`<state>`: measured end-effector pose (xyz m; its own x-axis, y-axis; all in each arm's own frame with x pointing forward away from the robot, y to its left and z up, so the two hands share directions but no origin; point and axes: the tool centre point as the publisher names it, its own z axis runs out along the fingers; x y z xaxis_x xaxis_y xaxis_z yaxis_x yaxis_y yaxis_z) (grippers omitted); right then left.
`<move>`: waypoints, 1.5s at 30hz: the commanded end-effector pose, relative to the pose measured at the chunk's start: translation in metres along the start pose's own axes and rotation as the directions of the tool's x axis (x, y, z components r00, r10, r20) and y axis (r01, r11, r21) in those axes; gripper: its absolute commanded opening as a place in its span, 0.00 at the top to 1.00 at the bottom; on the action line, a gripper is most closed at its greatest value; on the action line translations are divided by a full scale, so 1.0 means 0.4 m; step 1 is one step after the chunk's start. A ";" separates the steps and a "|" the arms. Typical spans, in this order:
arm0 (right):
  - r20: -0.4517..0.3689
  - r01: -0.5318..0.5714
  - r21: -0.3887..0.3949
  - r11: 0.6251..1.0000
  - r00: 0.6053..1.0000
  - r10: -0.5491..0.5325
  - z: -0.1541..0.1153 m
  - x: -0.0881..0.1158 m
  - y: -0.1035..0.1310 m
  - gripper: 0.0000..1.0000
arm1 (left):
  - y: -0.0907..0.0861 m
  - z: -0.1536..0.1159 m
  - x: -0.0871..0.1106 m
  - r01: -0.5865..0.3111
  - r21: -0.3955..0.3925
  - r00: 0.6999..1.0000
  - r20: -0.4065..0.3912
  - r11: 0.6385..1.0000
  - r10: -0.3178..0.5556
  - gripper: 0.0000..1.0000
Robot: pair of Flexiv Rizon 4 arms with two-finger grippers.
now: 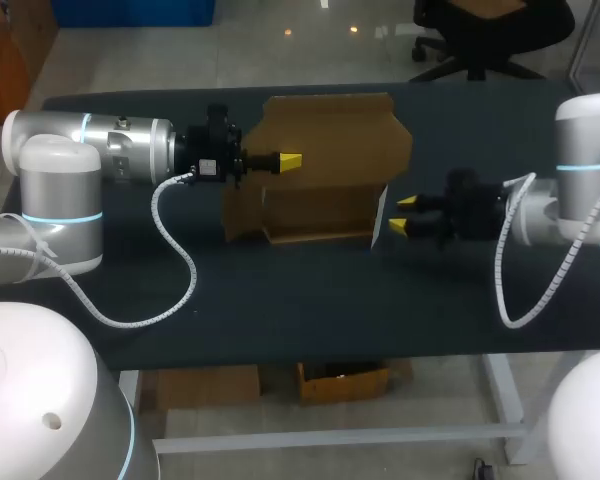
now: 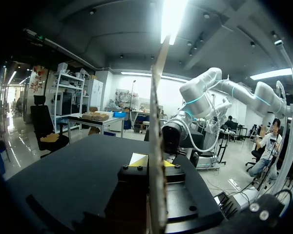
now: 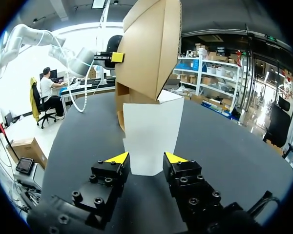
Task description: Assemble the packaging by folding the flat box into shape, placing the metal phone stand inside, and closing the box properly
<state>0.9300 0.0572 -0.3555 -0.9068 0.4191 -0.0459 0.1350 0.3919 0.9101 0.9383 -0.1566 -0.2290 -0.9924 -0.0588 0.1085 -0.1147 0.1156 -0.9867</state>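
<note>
A half-folded cardboard box (image 1: pixel 320 170) of plain brown board sits at the middle of a dark, matte tabletop (image 1: pixel 280 300). Its tall back panel, stepped at the upper corners, rises behind a shallow open tray.

The left claw (image 1: pixel 288 160), black with bright yellow tips, comes in from the box's left side and is closed on that upright panel. In the left wrist view the thin, raw edge of the board runs straight up between the two fingers, with a yellow tip against either face.

At the box's right end a smooth white flap (image 3: pixel 149 131), flat and roughly rectangular, stands out from the tray. The right claw (image 3: pixel 146 157) lies low just beside that end, fingers partly open and gripping nothing. The flap sits just ahead of the two wedge-shaped yellow tips. Whether it brushes them cannot be told.

A white coiled cable (image 1: pixel 175 255) droops in a loop from the left arm, to the left of the box.
</note>
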 end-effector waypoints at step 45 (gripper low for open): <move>0.032 -0.030 -0.020 0.999 0.999 0.031 0.096 -0.033 0.008 0.56 | 0.008 0.001 -0.002 0.000 0.000 1.000 -0.002 1.000 0.000 1.00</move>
<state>0.9547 0.0810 -0.3664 -0.8900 0.4550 -0.0302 0.1542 0.3625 0.9191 0.9383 -0.1565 -0.2290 -0.9924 -0.0590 0.1084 -0.1147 0.1156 -0.9867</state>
